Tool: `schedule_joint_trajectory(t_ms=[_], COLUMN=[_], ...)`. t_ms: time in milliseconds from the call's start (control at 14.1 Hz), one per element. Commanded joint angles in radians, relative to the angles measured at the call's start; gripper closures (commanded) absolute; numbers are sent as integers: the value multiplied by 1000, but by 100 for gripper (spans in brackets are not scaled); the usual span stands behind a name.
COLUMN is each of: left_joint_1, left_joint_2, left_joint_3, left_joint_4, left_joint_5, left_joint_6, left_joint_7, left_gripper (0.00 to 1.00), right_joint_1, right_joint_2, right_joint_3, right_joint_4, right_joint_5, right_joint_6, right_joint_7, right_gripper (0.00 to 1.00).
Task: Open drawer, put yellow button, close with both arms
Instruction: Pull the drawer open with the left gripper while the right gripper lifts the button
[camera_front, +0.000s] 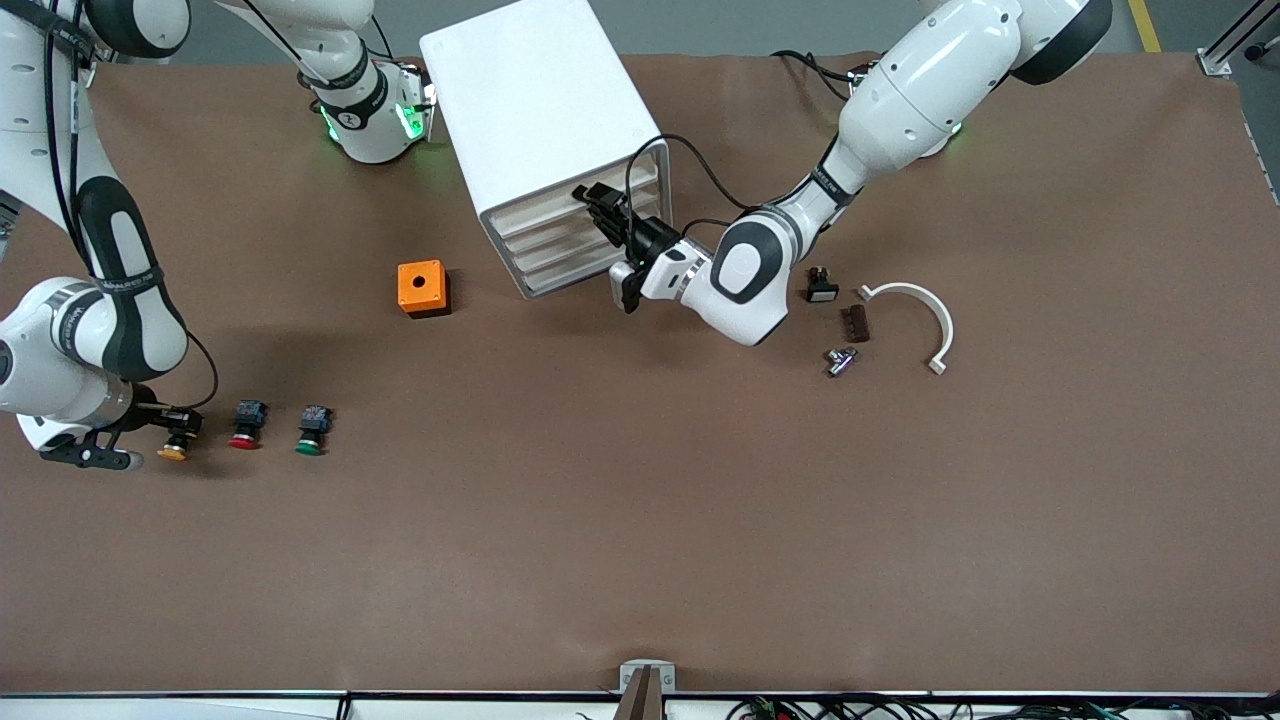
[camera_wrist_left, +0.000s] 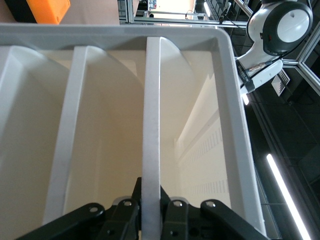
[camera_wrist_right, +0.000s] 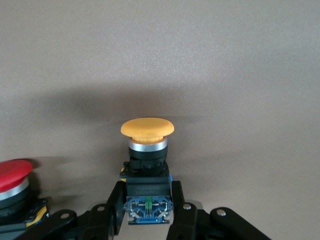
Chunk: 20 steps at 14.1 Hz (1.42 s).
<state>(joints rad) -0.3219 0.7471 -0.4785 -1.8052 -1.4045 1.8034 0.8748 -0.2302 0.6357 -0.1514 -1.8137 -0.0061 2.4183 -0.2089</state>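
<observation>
The white cabinet (camera_front: 530, 100) stands at the robots' side of the table, and its four drawers look closed. My left gripper (camera_front: 598, 205) is at the drawer fronts, level with the uppermost drawer (camera_front: 545, 205). In the left wrist view it (camera_wrist_left: 151, 192) is shut on a thin white drawer-front edge (camera_wrist_left: 151, 100). The yellow button (camera_front: 172, 452) sits on the table at the right arm's end. My right gripper (camera_front: 178, 432) is down around it. In the right wrist view its fingers (camera_wrist_right: 114, 200) press both sides of the button's black-and-blue body (camera_wrist_right: 147, 187), under the yellow cap (camera_wrist_right: 147, 127).
A red-capped button (camera_front: 245, 425) and a green-capped one (camera_front: 313, 430) stand beside the yellow one. An orange box (camera_front: 422, 288) with a hole lies near the cabinet. A white curved bracket (camera_front: 920, 310) and small parts (camera_front: 845, 325) lie at the left arm's end.
</observation>
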Motion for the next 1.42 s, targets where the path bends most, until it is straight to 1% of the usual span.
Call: schedule_joint_trajectory(t_ms=[0, 212, 354, 496, 638, 779, 850, 921, 992, 1062, 1133, 1204, 1346], left_joint_1=[7, 9, 15, 14, 11, 14, 14, 14, 12, 14, 14, 17, 30], left_joint_2=[-8, -6, -11, -8, -6, -8, -9, -12, -15, -37, -49, -58, -93], left_joint_3=[53, 102, 135, 159, 211, 219, 219, 219, 219, 221, 219, 219, 219], left_joint_4=[29, 53, 72, 95, 124, 129, 127, 124, 122, 122, 133, 164, 199], left_joint_5=[-13, -10, -10, -10, 10, 19, 21, 33, 36, 59, 128, 189, 275], left_joint_6=[40, 40, 37, 37, 33, 33, 33, 33, 33, 33, 33, 28, -7], left_joint_7=[-3, -3, -11, -13, -16, -14, -14, -19, -60, -145, -237, -338, -555], left_gripper=[98, 97, 96, 96, 96, 96, 92, 77, 13, 0, 0, 0, 0], right_joint_1=[-20, -11, -8, 14, 35, 58, 69, 95, 121, 147, 181, 215, 279], right_joint_2=[2, -19, -59, -111, -171, -226, -247, -275, -306, -336, -365, -387, -422], right_joint_3=[18, 18, 19, 19, 19, 18, 19, 18, 18, 18, 18, 18, 18], right_joint_4=[16, 20, 30, 43, 68, 99, 111, 125, 134, 143, 155, 169, 192], right_joint_5=[12, 12, 12, 12, 12, 12, 11, 11, 11, 9, 9, 6, 6], right_joint_6=[-8, -30, -85, -183, -301, -422, -476, -534, -591, -646, -698, -747, -833], right_joint_7=[-27, -29, -27, -20, -15, 12, 49, 98, 152, 207, 265, 325, 446], right_gripper=[76, 76, 76, 76, 76, 76, 76, 76, 76, 76, 76, 76, 76])
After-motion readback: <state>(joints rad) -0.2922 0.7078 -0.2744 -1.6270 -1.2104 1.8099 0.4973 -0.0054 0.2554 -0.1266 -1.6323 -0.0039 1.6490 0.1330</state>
